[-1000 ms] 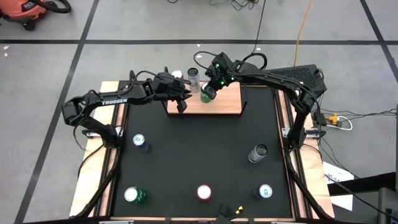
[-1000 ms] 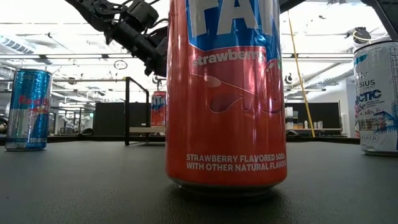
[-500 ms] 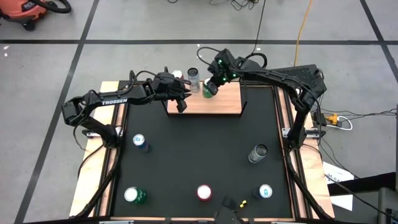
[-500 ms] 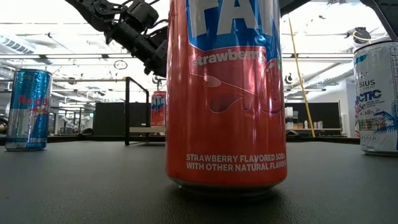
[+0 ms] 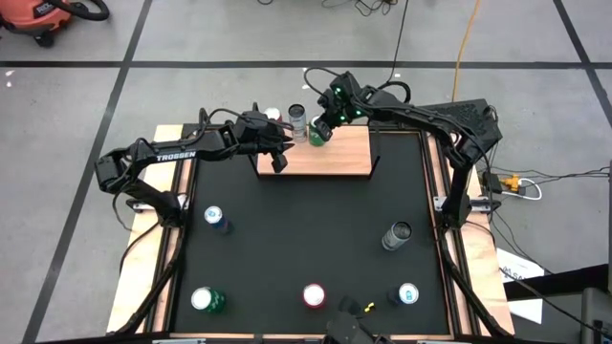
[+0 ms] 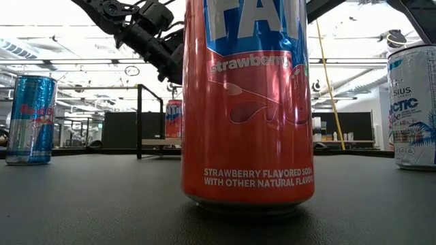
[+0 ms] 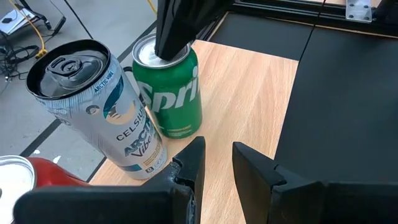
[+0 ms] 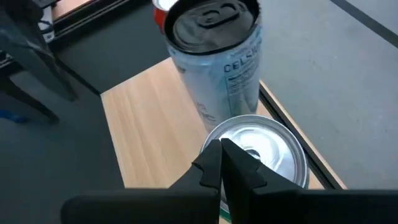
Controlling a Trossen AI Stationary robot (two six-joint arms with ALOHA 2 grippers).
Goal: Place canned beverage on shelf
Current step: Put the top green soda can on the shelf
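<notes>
Green can (image 5: 316, 137) standing upright on the wooden shelf (image 5: 335, 158) at the far edge of the table (image 5: 306, 239), just beside a pale tall can (image 5: 297, 118) and a red can (image 7: 25, 180) farther along. The right gripper (image 5: 325, 122) sits directly over the green can, its fingers pressed together and resting on or just above the silver lid (image 8: 261, 149); they pinch nothing. The can's long axis runs vertical, so it lies straight below this gripper, and any release or retreat would go upward along that axis. The left gripper (image 5: 278, 145) hovers at the shelf's left end, fingers slightly parted and empty, the green can lying ahead of them, near but apart. The right arm is the nearer one.

The left wrist view shows the green can's side label, its base flat on the wood, and the right gripper's dark fingers (image 7: 177, 28) coming down on its top. The right wrist view shows the lid from above, with the pale can just beyond. The low view is filled by a red strawberry soda can (image 6: 248, 102); the shelf appears only far behind. The high view alone shows five further cans spread across the black table.
</notes>
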